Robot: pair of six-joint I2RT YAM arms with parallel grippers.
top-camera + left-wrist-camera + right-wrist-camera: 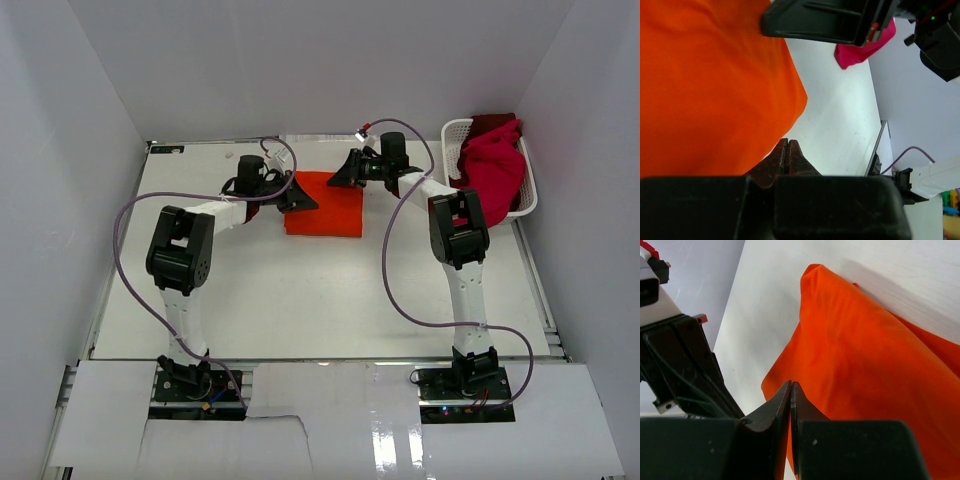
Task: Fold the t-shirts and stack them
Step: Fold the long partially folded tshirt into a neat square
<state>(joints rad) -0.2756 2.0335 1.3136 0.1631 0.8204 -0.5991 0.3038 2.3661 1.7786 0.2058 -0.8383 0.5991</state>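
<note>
The orange shirt [325,208] lies part-folded at the far middle of the tabletop [300,290], the left tool [304,199] shut at its edge, grip unclear, the right tool [339,178] shut above the cloth, while red shirts [492,165] wait unfolded in the far-right basket [453,131].

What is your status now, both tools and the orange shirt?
Left tool shut, right tool shut, both at edge of orange shirt. Shirt lies folded on table. Red shirts in basket, aside.
</note>
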